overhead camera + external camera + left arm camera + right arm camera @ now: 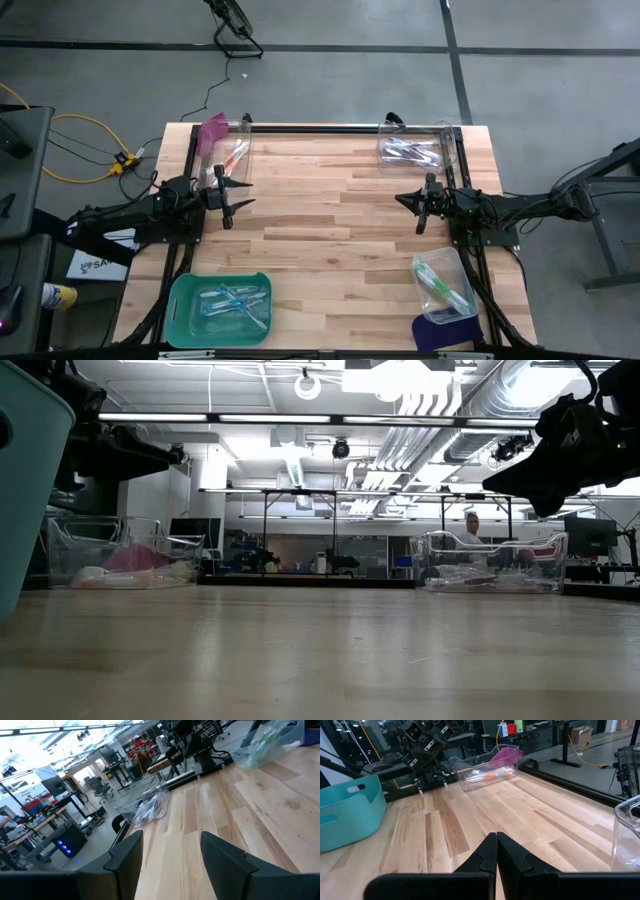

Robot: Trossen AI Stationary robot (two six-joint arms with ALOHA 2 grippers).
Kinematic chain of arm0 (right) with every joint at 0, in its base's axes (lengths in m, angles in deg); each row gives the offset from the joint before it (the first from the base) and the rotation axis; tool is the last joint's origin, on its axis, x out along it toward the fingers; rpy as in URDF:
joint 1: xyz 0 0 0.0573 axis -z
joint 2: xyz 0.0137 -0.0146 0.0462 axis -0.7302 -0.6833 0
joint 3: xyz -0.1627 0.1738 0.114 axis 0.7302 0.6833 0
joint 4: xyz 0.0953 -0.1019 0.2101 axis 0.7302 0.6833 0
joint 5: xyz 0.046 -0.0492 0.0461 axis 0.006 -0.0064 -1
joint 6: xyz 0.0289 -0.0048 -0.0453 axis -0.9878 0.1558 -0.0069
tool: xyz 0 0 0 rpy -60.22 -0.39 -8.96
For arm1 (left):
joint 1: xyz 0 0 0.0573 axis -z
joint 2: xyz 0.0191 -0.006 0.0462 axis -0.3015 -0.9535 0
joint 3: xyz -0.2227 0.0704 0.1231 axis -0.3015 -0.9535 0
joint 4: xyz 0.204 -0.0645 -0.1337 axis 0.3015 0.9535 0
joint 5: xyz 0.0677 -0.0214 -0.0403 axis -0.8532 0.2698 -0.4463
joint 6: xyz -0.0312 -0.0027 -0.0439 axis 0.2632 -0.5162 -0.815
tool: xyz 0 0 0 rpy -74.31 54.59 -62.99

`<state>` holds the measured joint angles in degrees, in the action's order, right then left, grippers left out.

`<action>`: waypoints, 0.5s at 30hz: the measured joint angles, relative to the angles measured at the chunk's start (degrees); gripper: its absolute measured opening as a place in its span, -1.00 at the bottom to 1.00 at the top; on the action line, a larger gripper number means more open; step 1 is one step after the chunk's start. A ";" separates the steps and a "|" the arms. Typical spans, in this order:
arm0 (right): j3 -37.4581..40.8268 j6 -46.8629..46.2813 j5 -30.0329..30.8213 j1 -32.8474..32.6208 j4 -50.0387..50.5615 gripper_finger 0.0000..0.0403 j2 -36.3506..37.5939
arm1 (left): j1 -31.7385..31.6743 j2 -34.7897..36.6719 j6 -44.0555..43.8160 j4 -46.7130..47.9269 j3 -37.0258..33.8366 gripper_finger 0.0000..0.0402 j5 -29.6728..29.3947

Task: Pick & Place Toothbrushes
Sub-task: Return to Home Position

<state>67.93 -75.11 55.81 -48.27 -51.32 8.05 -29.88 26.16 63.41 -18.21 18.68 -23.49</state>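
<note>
Overhead view of a wooden worktop [330, 230] with a bin at each corner and two dark robot arms reaching in from the sides.

The left gripper [240, 195] sits left of centre in the overhead frame, above the worktop. Its two fingers are spread apart with nothing between them, and its wrist view shows bare wood through the gap. The right gripper [405, 199] sits right of centre, at about the same height in the frame. Its fingers are pressed together and empty, and in its wrist view the tips [496, 850] meet in one seam.

All the toothbrushes lie in the bins, sorted by colour:
- **Upper left:** pink-orange toothbrushes [236, 155] in a clear bin [243, 127], with a pink sheet [213, 133] at its left end.
- **Upper right:** purple toothbrushes [410, 152] in a second clear bin [452, 140].
- **Lower left:** teal-blue toothbrushes [235, 300] in a teal bin [180, 300].
- **Lower right:** green toothbrushes [440, 285] in a pale translucent bin [456, 262], with a dark purple sheet [445, 332] just below it.

The wood between the two grippers is bare.

In the table-height view both clear bins stand at the far edge of the worktop. A person [470, 523] is visible in the room behind the right-hand one.
</note>
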 joint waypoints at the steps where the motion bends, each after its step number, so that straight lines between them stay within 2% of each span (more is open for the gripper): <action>1: 0.00 0.00 0.00 0.00 0.00 -0.99 0.00 | 0.00 0.00 0.44 0.00 0.00 -0.04 0.05; 11: 0.00 0.00 0.00 0.00 0.00 -0.99 -0.02 | 0.00 -0.18 1.08 0.01 0.00 -0.04 -0.22; 15: 0.00 0.02 -0.02 0.00 0.00 -0.99 -0.02 | 0.00 -1.11 5.20 0.08 0.00 -0.04 -0.25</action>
<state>67.93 -75.09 55.78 -48.27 -51.32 8.03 -29.88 25.06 68.61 -18.13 18.68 -23.74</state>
